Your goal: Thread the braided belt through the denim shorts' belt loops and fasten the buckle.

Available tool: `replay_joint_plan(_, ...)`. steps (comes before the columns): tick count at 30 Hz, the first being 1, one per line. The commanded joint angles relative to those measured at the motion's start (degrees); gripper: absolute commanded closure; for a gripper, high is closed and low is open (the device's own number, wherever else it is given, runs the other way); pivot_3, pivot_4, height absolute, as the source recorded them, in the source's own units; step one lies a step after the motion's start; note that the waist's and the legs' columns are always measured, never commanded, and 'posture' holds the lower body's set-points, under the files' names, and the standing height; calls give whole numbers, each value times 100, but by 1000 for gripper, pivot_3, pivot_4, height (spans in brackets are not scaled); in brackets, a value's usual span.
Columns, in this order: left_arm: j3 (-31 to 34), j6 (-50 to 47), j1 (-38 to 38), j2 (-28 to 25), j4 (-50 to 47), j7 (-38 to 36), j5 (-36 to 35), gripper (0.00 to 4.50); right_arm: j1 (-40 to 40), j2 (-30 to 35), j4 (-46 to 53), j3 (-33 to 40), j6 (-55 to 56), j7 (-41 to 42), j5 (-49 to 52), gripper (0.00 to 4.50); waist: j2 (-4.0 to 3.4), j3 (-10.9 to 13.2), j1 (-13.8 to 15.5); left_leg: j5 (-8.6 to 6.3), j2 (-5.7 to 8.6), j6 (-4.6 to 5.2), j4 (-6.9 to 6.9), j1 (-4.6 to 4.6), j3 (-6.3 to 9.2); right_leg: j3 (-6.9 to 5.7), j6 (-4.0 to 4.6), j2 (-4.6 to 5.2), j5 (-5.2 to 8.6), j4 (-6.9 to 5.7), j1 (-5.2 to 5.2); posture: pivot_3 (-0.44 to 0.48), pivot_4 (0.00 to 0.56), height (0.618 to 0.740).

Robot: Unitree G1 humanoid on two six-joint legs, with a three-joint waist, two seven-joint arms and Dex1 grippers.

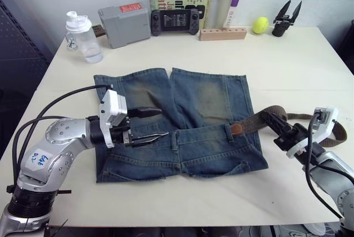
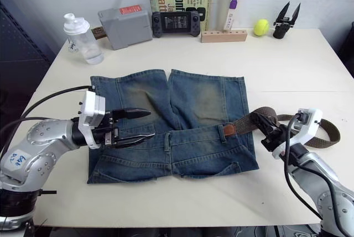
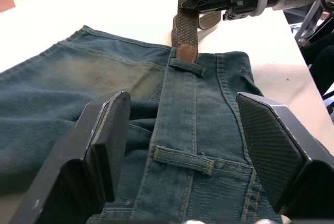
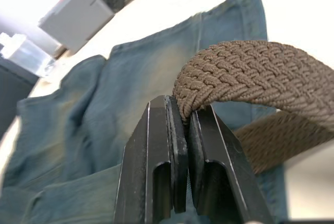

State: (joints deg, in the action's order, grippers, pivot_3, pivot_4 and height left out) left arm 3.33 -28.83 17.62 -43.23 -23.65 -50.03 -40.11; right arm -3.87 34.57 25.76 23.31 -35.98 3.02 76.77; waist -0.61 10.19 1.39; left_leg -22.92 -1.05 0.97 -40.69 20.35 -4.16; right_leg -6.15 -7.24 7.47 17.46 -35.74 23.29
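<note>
Lying crosswise, braided belt [image 1: 260,119] tip leftward

Bright, even overhead light, soft shadows, blown-out white table [image 4: 313,4] and blurred wrist-view backgrounds.

Bare table [image 1: 287,71] flanks denim shorts [image 1: 193,104]; clutter lines far edge

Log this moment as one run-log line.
phase: threading | right end effector: shut on braided belt | tan tip: at belt loop | left end effector: open over denim shorts
</note>
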Motion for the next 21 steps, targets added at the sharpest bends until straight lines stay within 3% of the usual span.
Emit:
replay_joint_plan(1, -24, 45, 148, 75, 50, -51, 117, 948, -95, 4, 307, -156, -79, 72, -334, 4500, 0, 0, -1, 0, 0, 0, 0, 0, 0, 0, 0, 0, 0, 0, 0, 0, 150, 731)
replay_joint_plan(7, -217, 173, 462, 217, 243, -180, 386, 948, -290, -428, 243, -706, -525, -362, -98, 4500, 2, -1, -5, 0, 1, 0, -1, 0, -1, 0, 0, 0, 0, -1, 0, 0, 150, 731)
replay_joint_plan(11, -700, 610, 775, 354, 492, -466, 914, 948, -256, -725, 159, -1016, -763, -628, -5, 4500, 2, -2, -7, 1, -1, -1, -1, 0, 1, -3, 0, -3, 0, -2, 0, 0, 150, 731)
replay_joint_plan(21, -1952, 2546, 1846, 1323, 1795, -1145, 2460, 948, -8, -1253, -856, -733, -1063, -1499, 1615, 4500, 49, -29, -23, 1, -6, -2, -12, -1, -38, -13, 0, -12, 0, 0, -13, 0, 150, 731)
